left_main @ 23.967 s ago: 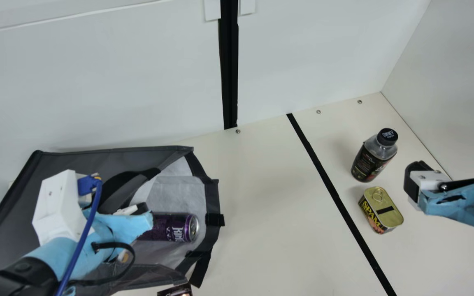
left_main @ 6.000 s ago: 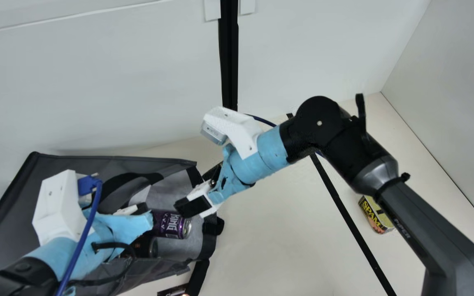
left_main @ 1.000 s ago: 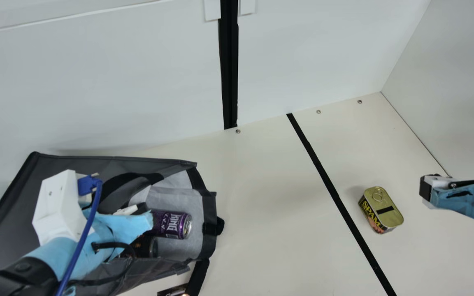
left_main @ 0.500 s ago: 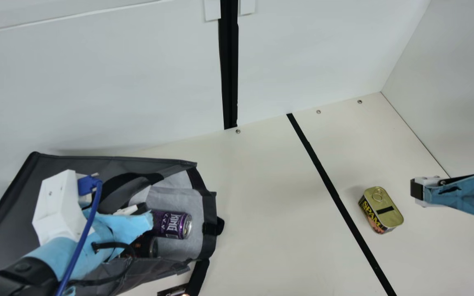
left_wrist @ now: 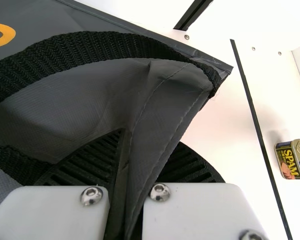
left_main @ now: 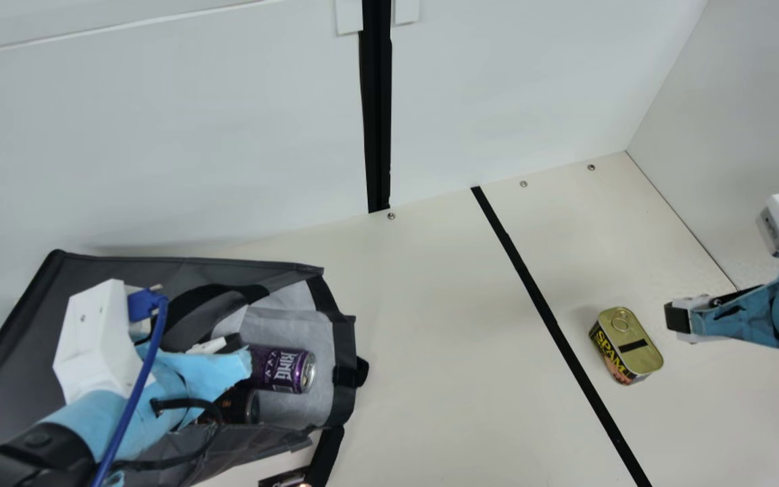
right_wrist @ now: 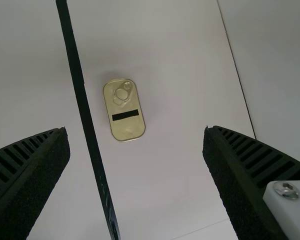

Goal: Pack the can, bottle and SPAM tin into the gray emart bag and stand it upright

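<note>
In the main view my left gripper [left_main: 217, 346] is at the mouth of the gray bag [left_main: 109, 267], which lies on its side. The left wrist view has the left gripper [left_wrist: 125, 175] shut on a fold of the bag's gray fabric [left_wrist: 157, 107]. Inside the bag lie the purple can [left_main: 282, 370] and, beside it, a dark cylinder [left_main: 237, 404], partly hidden by my left arm. The SPAM tin [left_main: 626, 346] stands on the table at the right. Just right of it and above the table is my right gripper [left_main: 679, 318]; in its wrist view the gripper [right_wrist: 136, 150] stands wide open, the tin between and beyond its fingers.
A black tape line [left_main: 552, 318] crosses the table [left_main: 443, 352] between bag and tin. White walls [left_main: 741, 135] rise behind and at the right. A small dark printed object [left_main: 285, 479] is at the near edge, by the bag's strap [left_main: 327, 450].
Compared with several seconds ago, the right arm has withdrawn from the bag's mouth to the far right. In the last second its gripper has come slightly left toward the tin. The left arm has stayed still.
</note>
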Robot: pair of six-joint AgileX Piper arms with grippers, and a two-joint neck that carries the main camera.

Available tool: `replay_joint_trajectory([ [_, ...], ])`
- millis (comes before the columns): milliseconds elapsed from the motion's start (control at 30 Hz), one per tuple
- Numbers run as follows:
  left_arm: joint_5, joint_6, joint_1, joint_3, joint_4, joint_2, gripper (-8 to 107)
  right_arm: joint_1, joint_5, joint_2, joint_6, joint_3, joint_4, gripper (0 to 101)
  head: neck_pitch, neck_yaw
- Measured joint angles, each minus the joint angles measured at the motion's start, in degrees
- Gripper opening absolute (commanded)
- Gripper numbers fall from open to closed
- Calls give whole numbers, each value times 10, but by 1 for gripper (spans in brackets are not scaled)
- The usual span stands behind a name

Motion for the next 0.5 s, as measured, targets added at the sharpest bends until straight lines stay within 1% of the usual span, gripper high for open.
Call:
replay_joint_trajectory([
  [200,0,0,0,0,0,0,-8,-4,0,21,-38,4,10,95,0,1],
  [500,0,0,0,0,0,0,-8,-3,0,49,-76,14,19,95,1,1],
])
